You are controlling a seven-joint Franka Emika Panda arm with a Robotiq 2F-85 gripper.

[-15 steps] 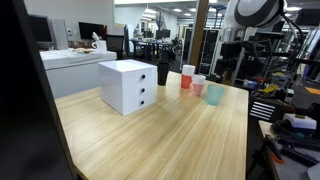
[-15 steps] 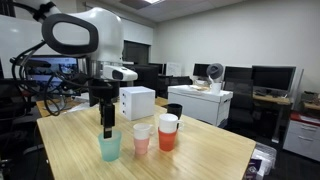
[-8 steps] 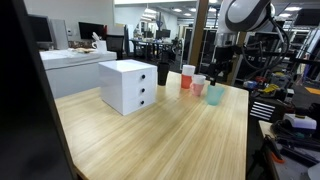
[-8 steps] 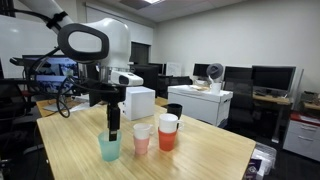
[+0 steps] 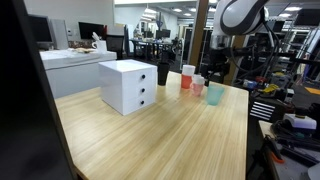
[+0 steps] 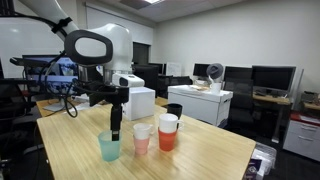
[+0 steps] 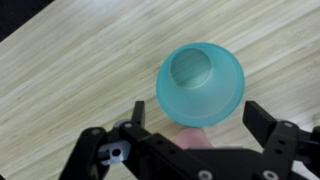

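Arm [image 6: 98, 47] hangs vertical, tool [image 6: 114, 133] pointing straight down, its jaws wide apart and holding nothing, just above the teal cup [image 6: 109, 147], a round smooth plastic one standing upright on the pale wood-grain worktop [image 6: 200, 157]; beside it stands a pink cup [image 6: 141, 138].

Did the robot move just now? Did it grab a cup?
The arm shifted slightly sideways; its open gripper stayed above the teal cup. Nothing grabbed or let go. The pink cup, orange cup and white drawer box stayed put.
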